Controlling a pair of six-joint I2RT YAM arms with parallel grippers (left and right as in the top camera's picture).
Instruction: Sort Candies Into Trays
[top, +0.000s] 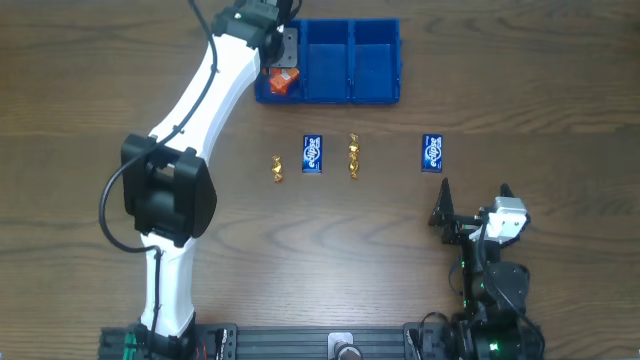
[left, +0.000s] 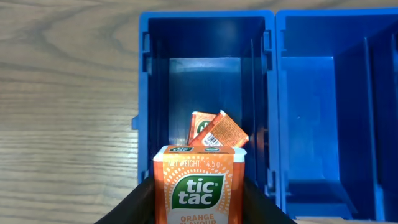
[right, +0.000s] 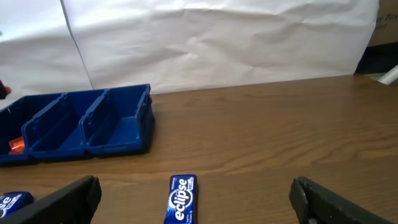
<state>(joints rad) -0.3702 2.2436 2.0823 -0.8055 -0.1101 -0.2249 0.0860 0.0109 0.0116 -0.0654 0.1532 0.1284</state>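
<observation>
Orange mint box (left: 199, 183): clenched in left tool (left: 199, 208), long axis along the fingers, far end toward the blue tray's (left: 144, 81) left compartment, where two like boxes (left: 216, 132) lie. Right tool (top: 473, 203) released, near its base. Blue gum packs (top: 313, 153) and gold candies (top: 353, 155) lie in a row on the counter (top: 560, 250).

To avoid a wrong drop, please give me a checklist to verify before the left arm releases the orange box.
1. Left gripper shut on the orange box: ok.
2. Box above the left compartment of the blue tray: ok.
3. That compartment holds two matching orange boxes: ok.
4. Free floor in it for one more: ok.
5. Right gripper open, away from the tray: ok.
6. Drop height: cannot tell.
</observation>
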